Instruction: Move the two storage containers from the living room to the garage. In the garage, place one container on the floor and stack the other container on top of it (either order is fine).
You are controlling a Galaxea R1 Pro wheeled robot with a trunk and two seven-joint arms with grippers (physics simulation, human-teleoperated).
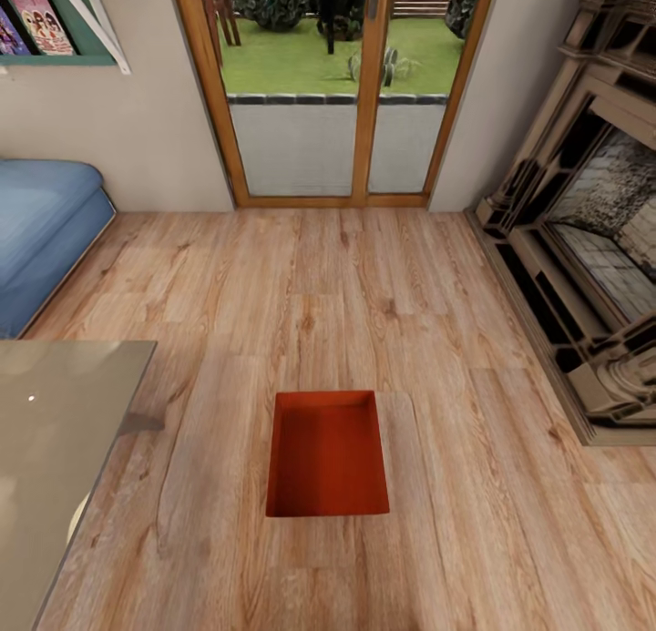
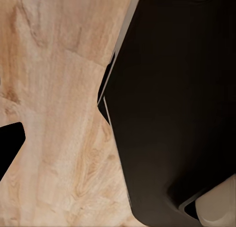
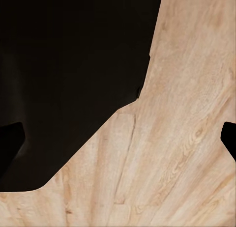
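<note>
One storage container (image 1: 326, 453) shows in the head view, an open orange-red bin sitting flat and empty on the light wood-plank floor (image 1: 383, 294) of the living room, with nothing touching it. Beyond the container stand the wood-framed glass doors (image 1: 333, 94); to its right, well apart, is the fireplace (image 1: 592, 249); to its left is a grey table (image 1: 64, 431), and past that the blue sofa (image 1: 41, 226). Judging from this, the task is at its first step: the approach and pickup of this bin, with the carry to the garage and the stacking all still ahead. The next move calls for closing on the container and bringing an arm down to its thin wall. The wrist views add what the head view lacks: planks close below each arm and dark parts of the robot's own body. Black finger edges show at the picture borders, but whether either gripper is open or shut cannot be told; neither has hold of anything visible.
</note>
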